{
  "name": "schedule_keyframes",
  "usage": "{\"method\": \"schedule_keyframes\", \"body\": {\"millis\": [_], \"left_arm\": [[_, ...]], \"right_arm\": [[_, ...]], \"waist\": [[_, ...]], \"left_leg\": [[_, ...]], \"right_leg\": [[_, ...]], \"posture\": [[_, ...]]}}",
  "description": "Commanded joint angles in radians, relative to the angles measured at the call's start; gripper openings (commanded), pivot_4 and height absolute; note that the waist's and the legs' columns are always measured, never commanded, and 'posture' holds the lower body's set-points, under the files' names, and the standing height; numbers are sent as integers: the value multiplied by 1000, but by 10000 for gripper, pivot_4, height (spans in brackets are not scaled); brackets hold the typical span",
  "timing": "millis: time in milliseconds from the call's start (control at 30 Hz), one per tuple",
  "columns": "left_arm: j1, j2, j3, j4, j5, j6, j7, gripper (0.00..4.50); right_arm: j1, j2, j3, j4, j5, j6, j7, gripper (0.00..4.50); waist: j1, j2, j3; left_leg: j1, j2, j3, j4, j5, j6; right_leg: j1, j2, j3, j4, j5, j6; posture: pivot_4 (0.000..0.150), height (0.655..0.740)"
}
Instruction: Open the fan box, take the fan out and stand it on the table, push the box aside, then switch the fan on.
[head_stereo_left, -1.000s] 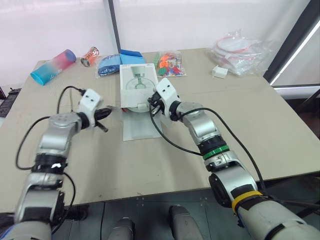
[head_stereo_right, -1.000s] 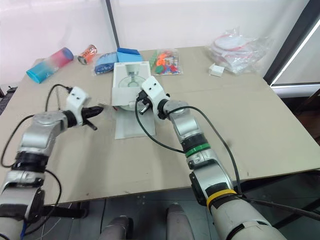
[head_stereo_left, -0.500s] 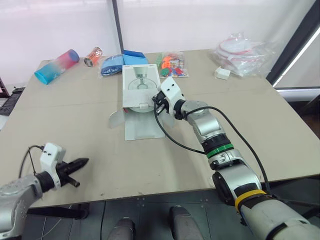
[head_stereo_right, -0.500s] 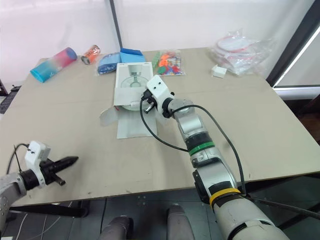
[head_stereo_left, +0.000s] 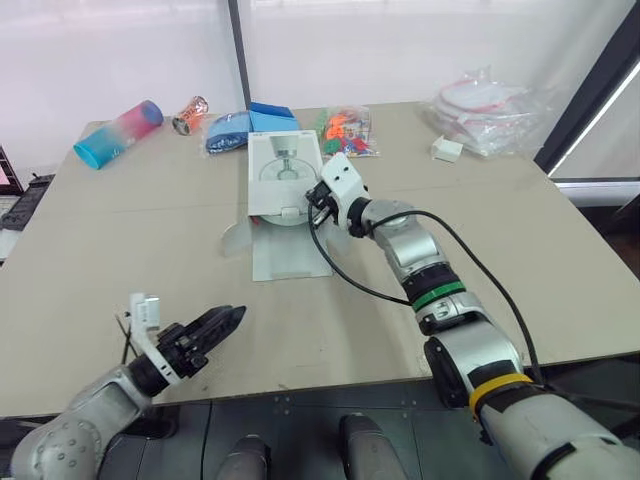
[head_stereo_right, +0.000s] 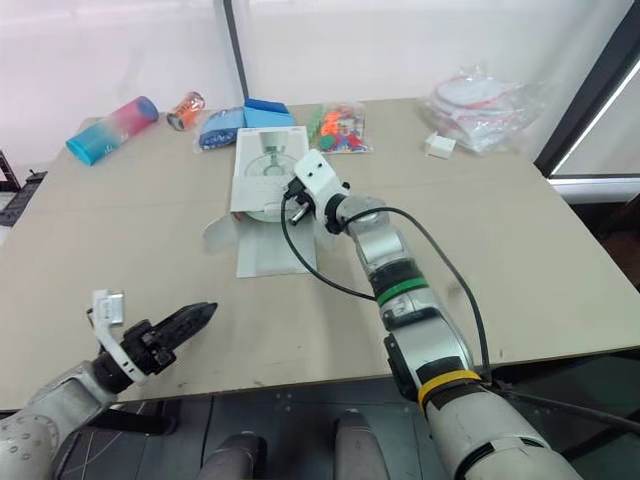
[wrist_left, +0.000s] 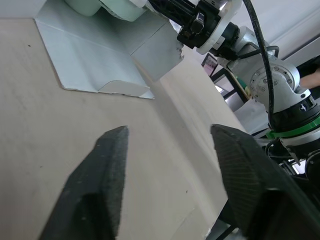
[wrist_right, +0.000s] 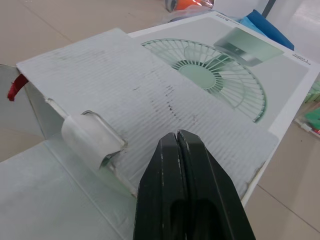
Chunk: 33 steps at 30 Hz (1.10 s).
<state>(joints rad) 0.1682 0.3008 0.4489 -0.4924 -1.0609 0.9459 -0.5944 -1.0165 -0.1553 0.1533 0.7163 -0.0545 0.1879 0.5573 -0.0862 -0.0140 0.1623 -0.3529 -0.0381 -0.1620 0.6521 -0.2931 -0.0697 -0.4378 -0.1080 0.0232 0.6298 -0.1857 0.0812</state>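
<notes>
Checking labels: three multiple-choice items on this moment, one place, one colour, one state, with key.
1. The left gripper is: A. on the fan box B. over the table's near left part C. at the far edge
2. The far-left bottle is: A. pink fading to blue B. green C. black
3. The right gripper's fingers are: A. wide open B. shut C. gripping the bottle
Key: B, it hovers apart from the box; A, both tints show; B, fingers pressed together, nothing between.
</notes>
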Motion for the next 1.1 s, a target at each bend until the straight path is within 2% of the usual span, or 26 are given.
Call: {"method": "schedule_keyframes", "body": {"millis": [33,100,267,633,900,1100], "left_arm": [[-132,-107,-95,136,18,-32,125,44020],[-166,-140,-138,171,62,-74,128,44020],[-225,-230,-173,254,82,-127,183,44020],[-401,-358,-148,411,43,-214,259,44020],[-423,-363,-147,423,54,-221,276,44020],[-423,-353,-148,412,45,-212,284,44020]], "right_arm": [[-99,-45,-24,113,-20,-73,-28,0],[-124,-57,-25,161,-25,-98,-28,0],[-168,-79,-32,242,-31,-134,-36,0],[-193,-64,-10,312,-51,-192,-32,0],[-202,-87,-17,308,-58,-198,-32,0],[-164,-162,-22,248,-75,-167,-24,0]], "waist": [[4,0,0],[9,0,-1],[10,0,-1],[10,0,-1],[9,0,-1],[10,0,-1]], "left_leg": [[0,0,0,0,0,0],[0,0,1,0,0,0],[0,0,4,0,2,-4],[0,1,7,0,2,-4],[0,1,8,0,2,-4],[-1,1,7,0,2,-4]], "right_leg": [[0,0,0,0,0,0],[1,0,0,-1,0,0],[1,0,1,-2,0,0],[0,0,2,-2,1,1],[0,0,2,-2,1,1],[0,0,2,-2,1,1]], "posture": [[1500,7400],[1500,7400],[1500,7400],[1500,7400],[1500,7400],[1500,7400]]}}
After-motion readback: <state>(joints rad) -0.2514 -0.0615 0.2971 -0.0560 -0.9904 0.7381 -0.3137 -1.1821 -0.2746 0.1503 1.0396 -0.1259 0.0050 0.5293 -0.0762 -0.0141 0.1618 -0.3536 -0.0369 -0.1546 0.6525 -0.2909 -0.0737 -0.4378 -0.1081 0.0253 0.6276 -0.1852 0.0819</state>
